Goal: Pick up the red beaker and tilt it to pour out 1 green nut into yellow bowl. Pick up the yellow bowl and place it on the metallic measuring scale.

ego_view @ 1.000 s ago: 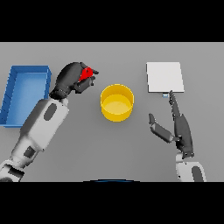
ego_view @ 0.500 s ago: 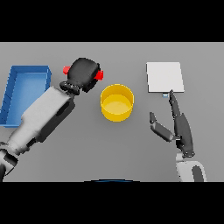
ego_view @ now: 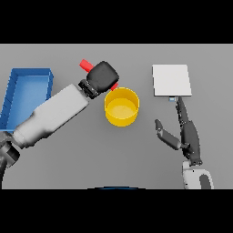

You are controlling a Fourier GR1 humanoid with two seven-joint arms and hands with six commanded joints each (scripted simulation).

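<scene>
L hand (ego_view: 103, 77) curled round red beaker (ego_view: 85, 65), just upper left of bowl (ego_view: 121, 106) rim, mouth not yet over it. R hand (ego_view: 184, 132) spread, idle, lower right.

I am looking down at a plain grey counter (ego_view: 91, 168) that is filling everything I can see; no walls, floor or windows are showing from here. Its surface is looking smooth and matte, one even tone with no seams or marks. The light is falling softly and evenly, casting only faint, blurred shadows under whatever is standing on it. At my far left a blue tray (ego_view: 27, 75) with low walls is sitting on the counter, running off the edge of my view.
</scene>
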